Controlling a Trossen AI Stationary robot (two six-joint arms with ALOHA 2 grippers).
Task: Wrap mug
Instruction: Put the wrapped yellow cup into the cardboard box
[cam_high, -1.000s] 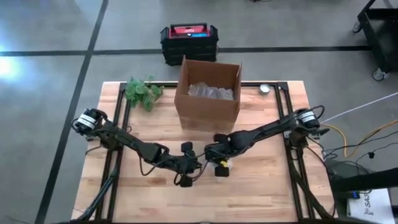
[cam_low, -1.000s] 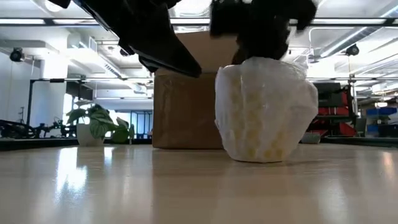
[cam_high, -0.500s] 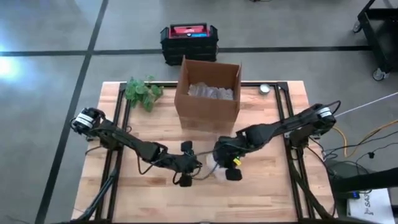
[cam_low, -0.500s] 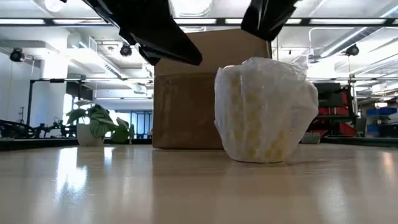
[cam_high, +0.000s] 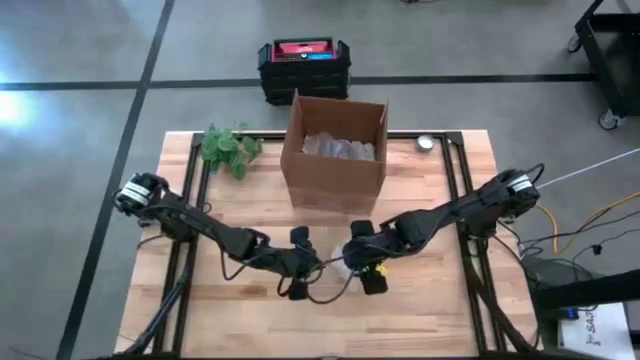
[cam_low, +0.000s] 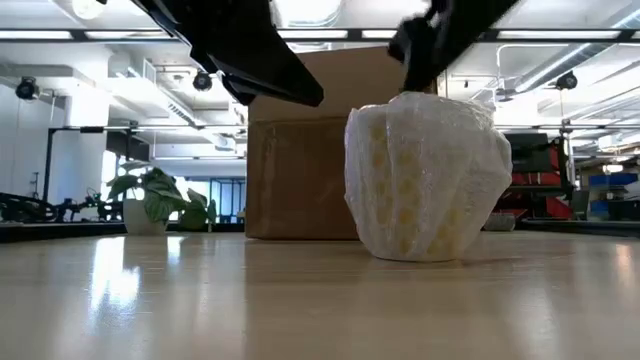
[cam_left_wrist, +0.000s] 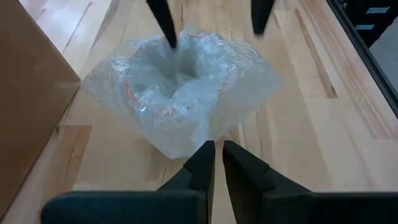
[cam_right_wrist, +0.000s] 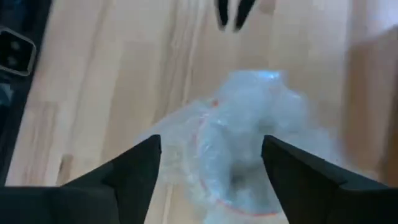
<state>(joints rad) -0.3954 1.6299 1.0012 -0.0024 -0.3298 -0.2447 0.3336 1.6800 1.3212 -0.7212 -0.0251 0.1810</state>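
The mug (cam_low: 425, 180) stands upright on the wooden table, fully covered in clear bubble wrap (cam_left_wrist: 183, 93) that is gathered into its mouth. My left gripper (cam_left_wrist: 216, 149) is shut and hovers to the wrap's left, at about the height of its top. My right gripper (cam_right_wrist: 211, 142) is open, with its two fingers spread wide just above the wrapped mug (cam_high: 340, 268). In the left wrist view those fingers (cam_left_wrist: 165, 25) hang over the far side of the bundle. My left gripper's shut fingertips (cam_left_wrist: 208, 148) hover beside the top of the bubble wrap (cam_left_wrist: 186, 146); I cannot tell whether they touch it. My right gripper's fingers (cam_low: 425, 50) hang right over the top of the wrap (cam_low: 420, 98); I cannot tell whether they touch it.
An open cardboard box (cam_high: 335, 150) with more bubble wrap inside stands behind the mug. A small green plant (cam_high: 230, 148) is at the far left and a small round tin (cam_high: 427, 143) at the far right. Bare wood lies toward the near edge (cam_high: 330, 325).
My right gripper has risen off the top of the wrapped mug and shifted a little toward the table's right and near edges. It has then dipped back toward the wrap's top. The wrapped mug has kept its place and shape.
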